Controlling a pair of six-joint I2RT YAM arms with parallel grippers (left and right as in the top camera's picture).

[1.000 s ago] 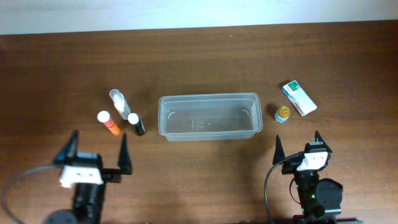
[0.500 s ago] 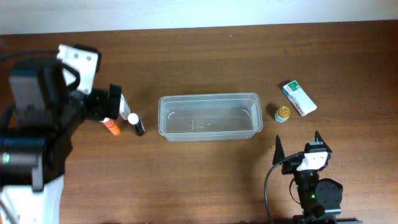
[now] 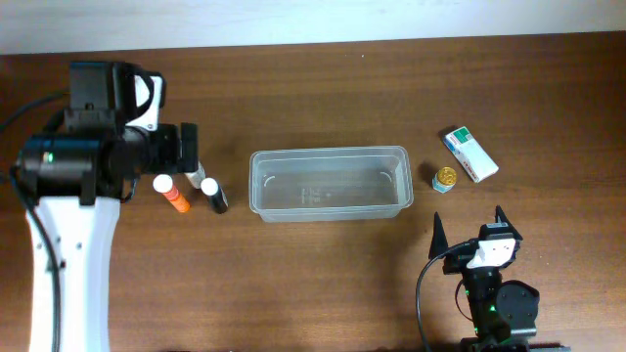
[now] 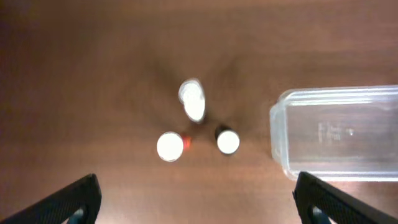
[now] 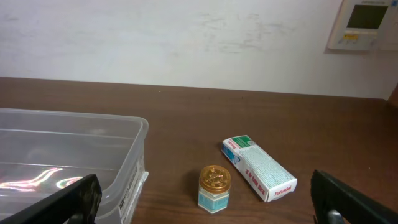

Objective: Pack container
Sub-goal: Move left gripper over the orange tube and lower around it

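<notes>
Three small bottles (image 4: 227, 141), gold-lidded jar (image 5: 214, 188), white-green box (image 5: 259, 168) on table (image 3: 323, 284).

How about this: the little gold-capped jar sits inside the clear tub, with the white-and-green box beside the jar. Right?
No: the gold-capped jar stands outside the clear tub, with the white-and-green box beside it. The overhead view shows this.

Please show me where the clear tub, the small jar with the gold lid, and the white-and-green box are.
clear tub (image 3: 328, 186): overhead view, bare floor.
small jar (image 3: 445, 178): overhead view, gold lid.
white-and-green box (image 5: 260, 169): right wrist view, top face.
</notes>
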